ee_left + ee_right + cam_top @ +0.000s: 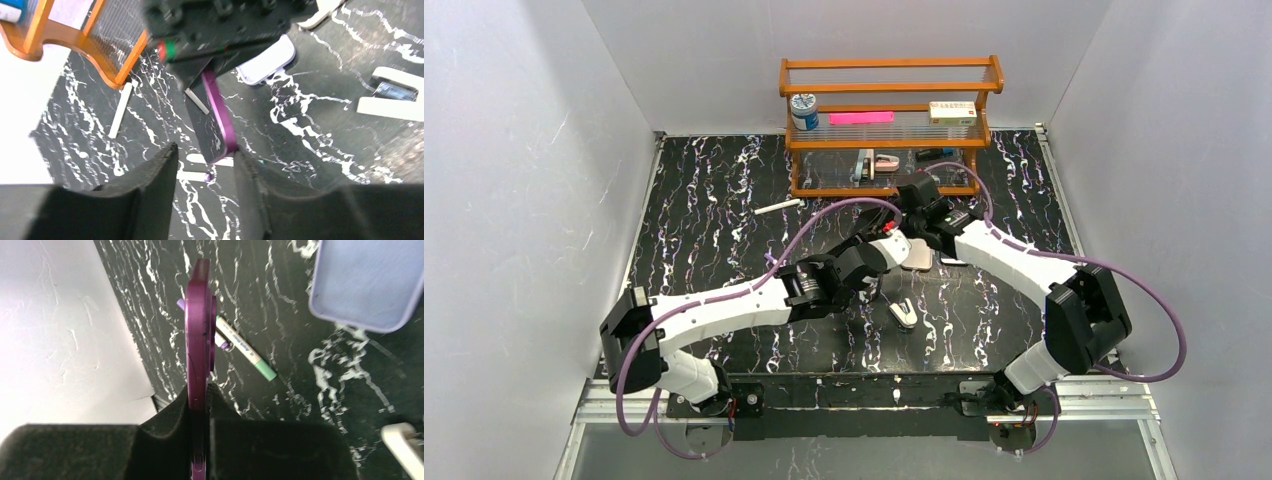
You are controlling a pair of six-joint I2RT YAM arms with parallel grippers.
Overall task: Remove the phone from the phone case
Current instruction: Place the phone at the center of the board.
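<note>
Phone point(199, 325) edge-on within right claw point(199, 389), case point(367, 280) loose on table point(300, 390)

Smooth black surface point(714, 200), white marble veining, slight sheen. Purple phone point(199, 330): glossy, metallic-looking edge. Pale lavender phone case point(367, 280): matt, soft-looking plastic, faint grain. On right tool point(200, 397) and left tool point(205, 155), black pads point(155, 185): matt, finely rough, rubber- or foam-like. Orange-brown rack point(889, 90): varnished wood, shelves of fine mesh. Green-tipped marker point(245, 352): smooth plastic. White left arm shell point(724, 305): glossy plastic.
</note>
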